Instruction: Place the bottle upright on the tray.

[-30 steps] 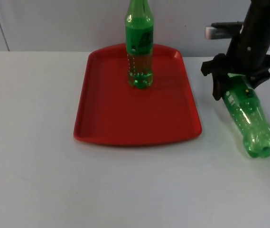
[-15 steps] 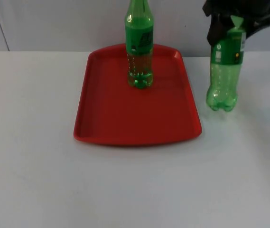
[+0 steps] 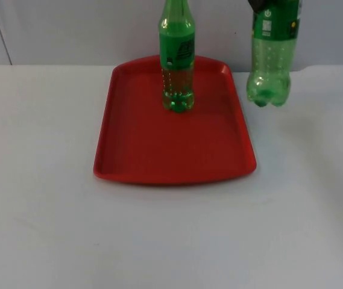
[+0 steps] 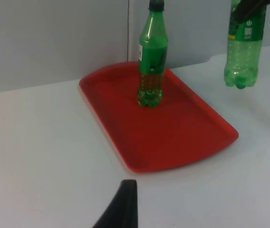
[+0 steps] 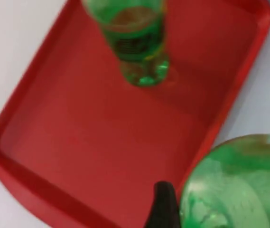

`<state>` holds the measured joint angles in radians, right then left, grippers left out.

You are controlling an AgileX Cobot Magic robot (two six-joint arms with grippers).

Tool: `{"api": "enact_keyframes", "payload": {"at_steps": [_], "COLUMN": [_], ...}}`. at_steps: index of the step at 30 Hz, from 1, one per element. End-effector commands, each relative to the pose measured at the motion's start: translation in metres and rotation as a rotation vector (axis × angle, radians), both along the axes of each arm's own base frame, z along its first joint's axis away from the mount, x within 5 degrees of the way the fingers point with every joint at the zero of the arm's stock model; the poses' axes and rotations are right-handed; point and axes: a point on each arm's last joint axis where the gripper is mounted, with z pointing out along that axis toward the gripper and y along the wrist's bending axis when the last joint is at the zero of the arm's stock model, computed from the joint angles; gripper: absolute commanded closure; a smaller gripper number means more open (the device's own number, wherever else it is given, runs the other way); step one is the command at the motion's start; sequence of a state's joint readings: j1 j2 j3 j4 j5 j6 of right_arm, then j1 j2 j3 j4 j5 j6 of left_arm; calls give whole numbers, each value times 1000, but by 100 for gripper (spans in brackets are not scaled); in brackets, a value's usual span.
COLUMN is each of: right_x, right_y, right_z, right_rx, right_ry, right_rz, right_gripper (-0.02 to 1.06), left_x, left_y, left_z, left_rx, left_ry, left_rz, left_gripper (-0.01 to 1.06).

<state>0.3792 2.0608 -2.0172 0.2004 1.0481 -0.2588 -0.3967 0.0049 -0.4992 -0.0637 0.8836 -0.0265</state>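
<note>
Right tool (image 3: 258,5) of mine pinches the green bottle (image 3: 269,54) by its upper part and holds it upright in the air, base downward and off the white desk (image 3: 171,235). Directly beneath this tool, the bottle's round base hangs just beside the near long rim of the red tray (image 3: 159,153), over bare desk and not yet over the tray floor. Beyond the held bottle, further across the tray from my right tool, a second green bottle (image 3: 177,57) with a dark cap stands upright on the tray's far half. From my left tool's side, one black fingertip (image 4: 123,206) shows over the desk, with the tray lying well ahead of it; that arm waits, and I cannot tell how its fingers are set.
</note>
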Motion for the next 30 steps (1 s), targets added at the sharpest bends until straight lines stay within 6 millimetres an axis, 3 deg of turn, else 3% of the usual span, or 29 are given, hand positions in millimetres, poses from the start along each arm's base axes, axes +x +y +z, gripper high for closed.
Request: {"api": "enact_keyframes", "payload": {"at_steps": [1,6,22,26,30], "right_x": [-9,-22,-46,-50,-53], "right_y": [11,40,89,106,123], "right_z": [11,15,23,14,-13], "right_rx": [14,22,67,95,134], "right_ry": [-33,-76,-188,-255,-363], "right_rz": [56,132,228,253,254], "right_gripper": [105,105,105,105,105], "left_x": [0,0,0,0,0], "left_y": [0,0,0,0,0], "left_z": [-1,-1,-1,-1,-1], "left_rx": [-4,-4,-4,-4,-4], "left_ry": [-4,-4,-4,-4,-4], "left_rz": [7,7,7,7,7], "left_gripper": [14,14,14,14,14]}}
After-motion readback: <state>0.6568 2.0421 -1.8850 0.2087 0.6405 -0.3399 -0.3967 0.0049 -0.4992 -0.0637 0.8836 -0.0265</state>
